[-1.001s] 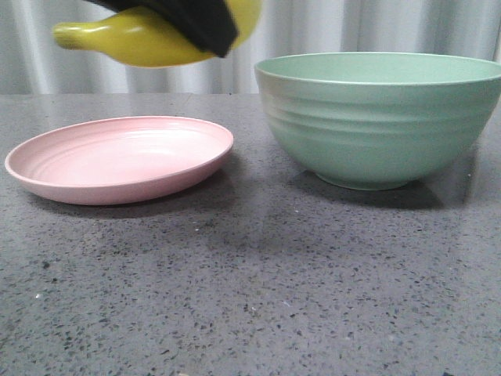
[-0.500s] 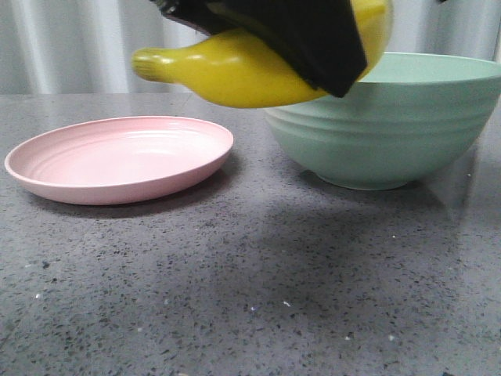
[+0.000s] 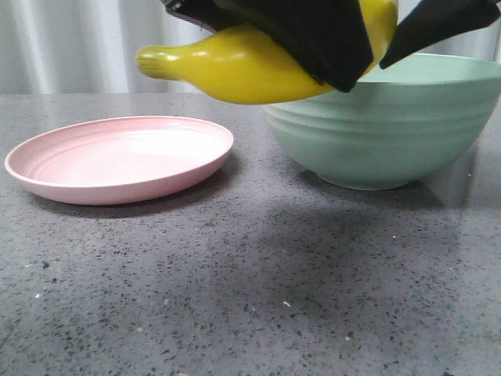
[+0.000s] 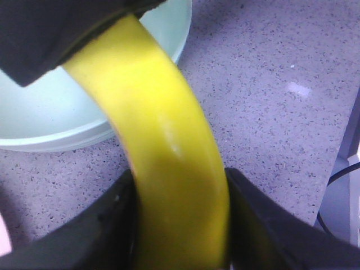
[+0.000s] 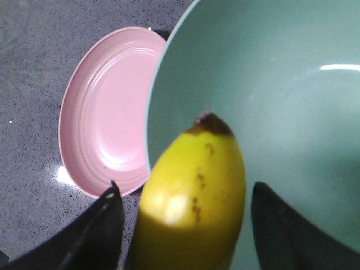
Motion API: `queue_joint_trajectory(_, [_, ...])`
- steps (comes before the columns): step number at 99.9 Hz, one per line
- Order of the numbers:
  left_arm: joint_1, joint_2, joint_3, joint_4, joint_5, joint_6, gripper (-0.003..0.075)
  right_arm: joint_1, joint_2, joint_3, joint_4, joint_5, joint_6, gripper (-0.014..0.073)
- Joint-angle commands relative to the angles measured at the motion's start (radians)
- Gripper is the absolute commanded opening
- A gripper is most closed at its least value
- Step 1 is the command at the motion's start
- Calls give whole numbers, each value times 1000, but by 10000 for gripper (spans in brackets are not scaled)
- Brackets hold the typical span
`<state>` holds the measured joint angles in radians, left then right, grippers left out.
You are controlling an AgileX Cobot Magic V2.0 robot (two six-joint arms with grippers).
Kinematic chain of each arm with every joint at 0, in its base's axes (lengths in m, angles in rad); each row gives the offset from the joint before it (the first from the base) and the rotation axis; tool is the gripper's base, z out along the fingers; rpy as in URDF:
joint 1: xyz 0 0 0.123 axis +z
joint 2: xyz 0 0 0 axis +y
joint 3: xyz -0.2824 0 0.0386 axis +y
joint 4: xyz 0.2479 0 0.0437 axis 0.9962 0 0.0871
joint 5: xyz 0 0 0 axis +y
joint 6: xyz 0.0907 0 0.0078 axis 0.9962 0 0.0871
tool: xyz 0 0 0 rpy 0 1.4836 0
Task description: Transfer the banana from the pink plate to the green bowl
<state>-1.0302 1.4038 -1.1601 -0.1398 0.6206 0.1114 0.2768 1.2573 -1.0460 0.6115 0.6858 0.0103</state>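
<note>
- No readable text, label, brand, number or sign in any view
- Banana (image 3: 235,66), pink plate (image 3: 117,184) and green bowl (image 3: 383,133): surfaces plain, no markings
- Speckled tabletop (image 3: 250,290): no lettering

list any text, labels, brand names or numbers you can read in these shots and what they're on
None: no words, numbers, brands or signs are readable in any view.
banana: no sticker or print, only small brown specks near its dark tip.
pink plate: plain, just concentric ridges.
green bowl: plain, just ribs outside.
Both grippers' dark fingers and the speckled table show no markings.
</note>
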Motion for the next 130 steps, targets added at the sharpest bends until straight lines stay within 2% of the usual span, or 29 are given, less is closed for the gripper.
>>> queue_joint_trajectory(1, [-6, -33, -35, -16, -76, -1, 254, 1, -20, -35, 31, -50, -10, 302])
queue_joint_trajectory(7, [-6, -33, -35, -16, -77, -1, 270, 1, -20, -35, 32, -52, -10, 208])
queue_joint_trajectory(14, [-6, -33, -35, -16, -77, -1, 288, 1, -20, -35, 36, -52, -10, 139])
queue_joint_trajectory(28, [-6, -33, -35, -13, -75, 44, 382, 1, -20, -35, 38, -52, -10, 76])
queue_joint_trajectory(37, [-4, -33, -42, 16, -58, 44, 433, 1, -20, -36, 39, -52, -10, 74])
queue_joint_trajectory(61, [34, -77, -149, 53, 25, 44, 430, -4, -22, -91, 31, -25, -16, 74])
queue_joint_trajectory(75, [45, -132, -168, 53, -5, 44, 430, -54, -22, -162, -62, -48, -16, 74])
queue_joint_trajectory(101, [45, -181, -168, 50, -84, 42, 429, -171, -3, -178, -172, -249, -16, 74])
queue_joint_trajectory(122, [45, -179, -168, 49, -104, 42, 429, -201, 76, -178, -192, -251, -16, 76])
queue_joint_trajectory(130, [45, -179, -168, 44, -106, 42, 429, -201, 99, -178, -195, -249, -23, 111])
